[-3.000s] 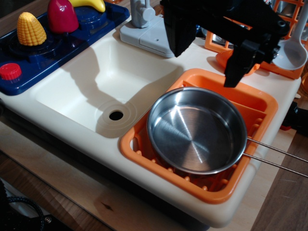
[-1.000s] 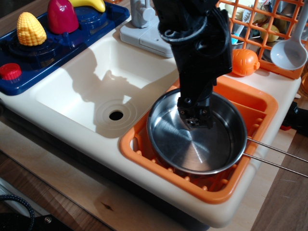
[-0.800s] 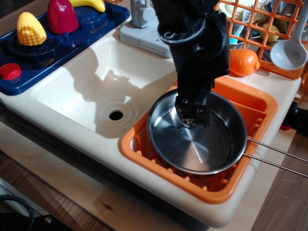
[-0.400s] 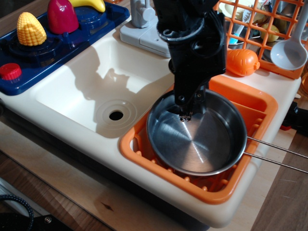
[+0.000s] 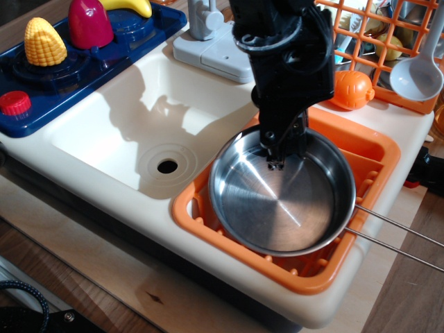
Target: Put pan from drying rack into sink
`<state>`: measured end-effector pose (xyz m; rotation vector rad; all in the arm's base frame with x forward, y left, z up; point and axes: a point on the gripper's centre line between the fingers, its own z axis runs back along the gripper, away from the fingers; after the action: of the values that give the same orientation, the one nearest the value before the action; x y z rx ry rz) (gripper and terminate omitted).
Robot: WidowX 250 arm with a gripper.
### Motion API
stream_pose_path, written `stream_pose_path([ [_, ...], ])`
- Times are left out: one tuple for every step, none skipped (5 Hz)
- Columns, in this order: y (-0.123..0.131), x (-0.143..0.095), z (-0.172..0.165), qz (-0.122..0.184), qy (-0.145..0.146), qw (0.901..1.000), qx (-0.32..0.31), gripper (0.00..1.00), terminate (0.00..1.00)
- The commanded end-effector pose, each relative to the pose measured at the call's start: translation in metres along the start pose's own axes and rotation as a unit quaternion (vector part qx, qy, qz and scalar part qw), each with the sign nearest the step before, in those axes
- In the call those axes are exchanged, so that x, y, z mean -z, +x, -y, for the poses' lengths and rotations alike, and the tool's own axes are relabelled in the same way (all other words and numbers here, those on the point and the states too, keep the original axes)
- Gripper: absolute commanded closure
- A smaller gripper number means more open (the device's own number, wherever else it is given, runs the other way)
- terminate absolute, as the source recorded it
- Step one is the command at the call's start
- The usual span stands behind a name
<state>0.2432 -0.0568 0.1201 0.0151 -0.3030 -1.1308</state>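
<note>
My gripper (image 5: 277, 158) reaches down at the far rim of the pan (image 5: 281, 201), its fingers narrow and apparently pinching that rim, though I cannot tell for sure that it is held. The pan sits over the rack (image 5: 229, 239), spanning nearly its whole width, tilted a little, its wire handle sticking out past the rack's right edge over the counter (image 5: 388, 229). Just left, across the rack's wall, the sink (image 5: 139, 118) lies open, with only its drain (image 5: 167, 166) in the floor.

sink (image 5: 104, 128) basin open | faucet (image 5: 211, 41) at back rim | pan (image 5: 281, 191) fills drying rack (image 5: 208, 225)
</note>
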Motion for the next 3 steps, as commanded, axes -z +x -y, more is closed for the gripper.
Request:
stream_pose_path([
  [-0.009,-0.038,-0.014,-0.006,-0.014,0.9999,0.005,1.0,0.0],
  [-0.024,-0.076,-0.025,-0.039,-0.025,0.9988,0.018,1.0,0.0],
  [-0.048,-0.086,-0.022,-0.056,0.003,0.9975,0.044,1.0,0.0],
])
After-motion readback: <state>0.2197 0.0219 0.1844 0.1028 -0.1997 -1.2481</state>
